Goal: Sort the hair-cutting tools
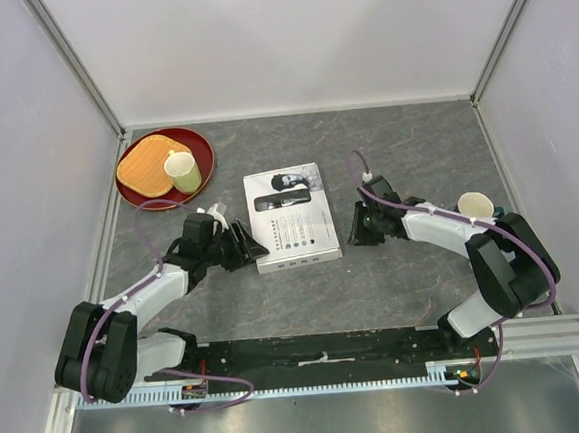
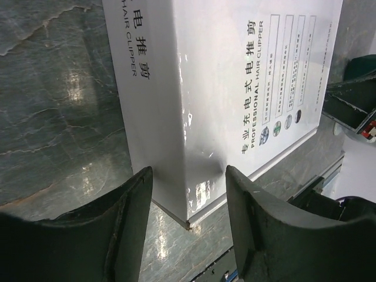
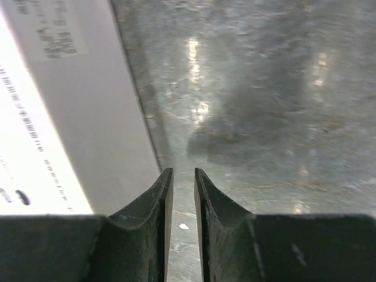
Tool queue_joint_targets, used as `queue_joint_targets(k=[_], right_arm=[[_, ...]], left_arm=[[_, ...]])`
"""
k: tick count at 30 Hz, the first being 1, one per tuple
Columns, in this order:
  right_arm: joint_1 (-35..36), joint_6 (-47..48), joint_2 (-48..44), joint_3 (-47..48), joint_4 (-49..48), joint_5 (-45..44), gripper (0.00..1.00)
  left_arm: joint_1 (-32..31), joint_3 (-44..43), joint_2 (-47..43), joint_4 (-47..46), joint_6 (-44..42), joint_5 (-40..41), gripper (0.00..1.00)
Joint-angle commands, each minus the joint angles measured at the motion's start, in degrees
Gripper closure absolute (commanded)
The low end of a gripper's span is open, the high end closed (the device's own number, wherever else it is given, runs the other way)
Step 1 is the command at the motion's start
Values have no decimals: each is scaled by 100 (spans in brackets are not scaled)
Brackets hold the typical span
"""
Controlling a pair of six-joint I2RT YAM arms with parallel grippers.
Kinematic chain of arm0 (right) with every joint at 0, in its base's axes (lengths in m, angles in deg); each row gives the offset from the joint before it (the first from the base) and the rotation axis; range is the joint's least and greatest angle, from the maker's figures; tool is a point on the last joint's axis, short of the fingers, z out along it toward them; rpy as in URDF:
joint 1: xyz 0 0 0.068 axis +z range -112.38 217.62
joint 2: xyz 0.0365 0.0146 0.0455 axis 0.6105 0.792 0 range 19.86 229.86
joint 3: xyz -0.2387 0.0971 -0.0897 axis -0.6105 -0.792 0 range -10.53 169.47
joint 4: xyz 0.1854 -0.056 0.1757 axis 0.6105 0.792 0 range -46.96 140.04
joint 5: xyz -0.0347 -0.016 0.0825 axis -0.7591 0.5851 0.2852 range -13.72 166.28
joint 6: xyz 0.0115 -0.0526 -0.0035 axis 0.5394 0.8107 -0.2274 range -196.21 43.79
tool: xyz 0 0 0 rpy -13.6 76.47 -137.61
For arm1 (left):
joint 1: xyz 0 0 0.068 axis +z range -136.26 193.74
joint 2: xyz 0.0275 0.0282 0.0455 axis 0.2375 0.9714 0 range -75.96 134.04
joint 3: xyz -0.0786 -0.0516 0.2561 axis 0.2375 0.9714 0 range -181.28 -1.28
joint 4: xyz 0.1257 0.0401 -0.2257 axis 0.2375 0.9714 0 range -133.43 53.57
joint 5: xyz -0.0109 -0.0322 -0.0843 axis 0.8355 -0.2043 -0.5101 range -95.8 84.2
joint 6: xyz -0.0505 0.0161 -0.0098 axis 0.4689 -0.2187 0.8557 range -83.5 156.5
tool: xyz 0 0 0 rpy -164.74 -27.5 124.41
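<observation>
Hair-cutting tools aren't visible to us, only the closed white clipper box (image 1: 292,216) mid-table in the top view. Left gripper (image 2: 188,176) is spread wide, and the box's lower left corner sits in line between its fingers with no contact that we can see. Right gripper (image 3: 183,173) is nearly pressed together with a thin gap, pinching nothing, low over the table (image 3: 264,117) just beside the box's right side. Left arm reaches in from lower left, right arm folds in from lower right, both wrists pointed at the box.

Grey marbled tabletop (image 1: 415,277) between plain white walls (image 1: 295,35), soft overhead glare.
</observation>
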Motion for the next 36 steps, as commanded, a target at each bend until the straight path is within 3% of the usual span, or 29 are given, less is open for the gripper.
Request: queue_joint_targets(k=[1, 7, 13, 18, 21, 25, 28, 31, 32, 36], right_arm=[[176, 22, 126, 124, -600, 417, 73], [439, -22, 311, 203, -706, 813, 77], [808, -276, 399, 248, -951, 1367, 80], [950, -470, 356, 177, -1206, 1438, 80], [950, -427, 285, 160, -1058, 1272, 80], [950, -312, 40, 344, -233, -121, 79], [915, -146, -312, 379, 331, -881, 74], [836, -40, -795, 335, 735, -1829, 64], [783, 4, -1022, 335, 945, -2093, 60], [493, 171, -1560, 467, 1385, -2394, 48]], left_arm=[[-42, -23, 97, -381, -150, -266, 42], [-42, -32, 141, -363, -72, -309, 43], [-191, 108, 378, -943, 341, -617, 46], [-481, 310, 370, -1391, 623, -398, 47], [-481, 328, 151, -1069, 597, -74, 47], [-481, -40, -358, -51, 273, 787, 44], [-481, -365, -823, 994, 105, 1569, 35], [-472, -638, -1298, 1699, -18, 2229, 27], [-472, -700, -1414, 1824, -45, 2387, 16], [-472, -998, -1862, 2421, -203, 2783, 14]])
